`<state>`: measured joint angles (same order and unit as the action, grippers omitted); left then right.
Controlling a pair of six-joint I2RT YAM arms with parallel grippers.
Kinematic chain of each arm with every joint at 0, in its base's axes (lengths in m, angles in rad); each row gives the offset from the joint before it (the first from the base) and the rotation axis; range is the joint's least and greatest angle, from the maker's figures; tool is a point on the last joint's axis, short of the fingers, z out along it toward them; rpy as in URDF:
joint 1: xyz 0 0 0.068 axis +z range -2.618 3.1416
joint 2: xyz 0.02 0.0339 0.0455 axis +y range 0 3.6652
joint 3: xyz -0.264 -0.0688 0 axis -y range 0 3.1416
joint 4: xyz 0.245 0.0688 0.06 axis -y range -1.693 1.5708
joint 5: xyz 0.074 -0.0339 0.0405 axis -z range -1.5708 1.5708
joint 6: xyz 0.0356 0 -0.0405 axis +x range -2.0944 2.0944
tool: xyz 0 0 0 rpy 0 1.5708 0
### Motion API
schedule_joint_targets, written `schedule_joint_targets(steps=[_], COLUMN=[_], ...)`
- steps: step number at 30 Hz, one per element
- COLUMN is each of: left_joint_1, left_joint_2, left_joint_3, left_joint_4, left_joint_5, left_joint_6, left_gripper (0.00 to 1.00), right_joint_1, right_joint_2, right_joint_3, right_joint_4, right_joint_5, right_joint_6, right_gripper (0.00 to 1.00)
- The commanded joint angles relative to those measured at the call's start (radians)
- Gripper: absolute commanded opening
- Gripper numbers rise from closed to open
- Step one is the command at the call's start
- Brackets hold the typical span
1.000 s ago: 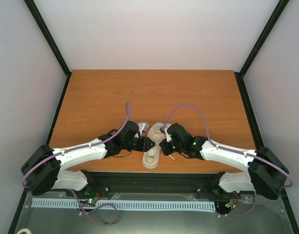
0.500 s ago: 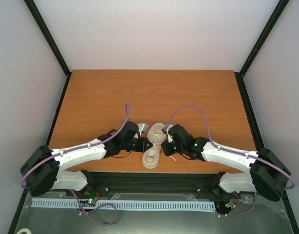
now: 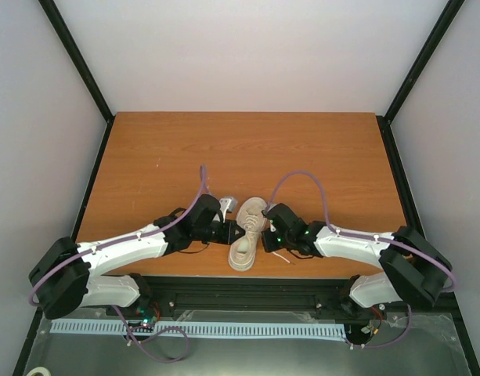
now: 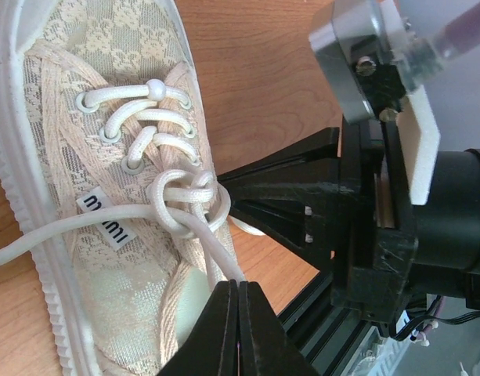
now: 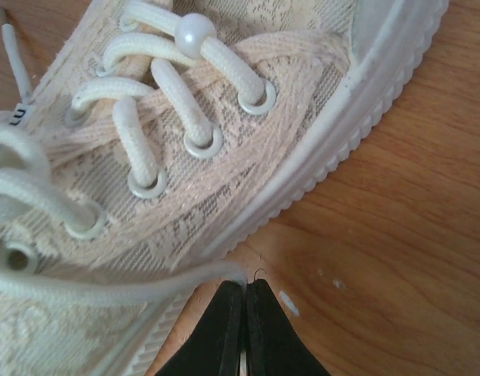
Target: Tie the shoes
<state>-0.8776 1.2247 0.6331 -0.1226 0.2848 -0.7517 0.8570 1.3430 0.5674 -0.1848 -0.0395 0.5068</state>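
The cream sneaker (image 3: 246, 235) lies near the table's front edge, toe toward the back, between both grippers. In the left wrist view the shoe (image 4: 83, 157) fills the left side, and a half-knot (image 4: 185, 197) sits at the top of its white laces. My left gripper (image 4: 238, 286) is shut on a lace strand that runs from that knot. It sits at the shoe's left side in the top view (image 3: 234, 230). My right gripper (image 5: 244, 285) is shut on the other lace strand beside the shoe's sole (image 5: 333, 149). It sits at the shoe's right side (image 3: 261, 233).
My right gripper's black body (image 4: 302, 211) shows just across the shoe in the left wrist view. A loose lace end (image 3: 283, 258) lies on the wooden table (image 3: 247, 149) by the right arm. The table's front edge and black rail (image 3: 247, 286) are just behind the heel.
The right gripper has dropped and shifted slightly right and toward the front. The left gripper has edged a little toward the back. It has just closed on the lace; the right stays shut.
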Motion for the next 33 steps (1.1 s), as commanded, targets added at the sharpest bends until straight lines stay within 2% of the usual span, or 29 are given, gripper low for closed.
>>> schedule_joint_targets(steps=[1, 23, 27, 33], left_joint_1=[-0.007, -0.007, -0.007, -0.007], left_joint_2=[0.01, -0.023, -0.072, -0.186], left_joint_3=[0.005, -0.058, -0.073, -0.067], left_joint_4=[0.014, 0.031, 0.041, -0.049], left_joint_5=[0.005, -0.105, -0.116, -0.197], left_joint_6=[0.019, -0.077, -0.089, -0.079], left_gripper=[0.01, 0.01, 0.01, 0.01], right_joint_1=[-0.015, -0.061, -0.062, -0.062], right_joint_2=[0.05, 0.251, 0.229, 0.086], right_joint_3=[0.005, 0.127, 0.128, 0.097], right_joint_4=[0.095, 0.243, 0.214, 0.115], right_joint_5=[0.002, -0.027, -0.012, 0.003], right_joint_6=[0.009, -0.071, -0.082, -0.122], right_gripper=[0.03, 0.03, 0.03, 0.03])
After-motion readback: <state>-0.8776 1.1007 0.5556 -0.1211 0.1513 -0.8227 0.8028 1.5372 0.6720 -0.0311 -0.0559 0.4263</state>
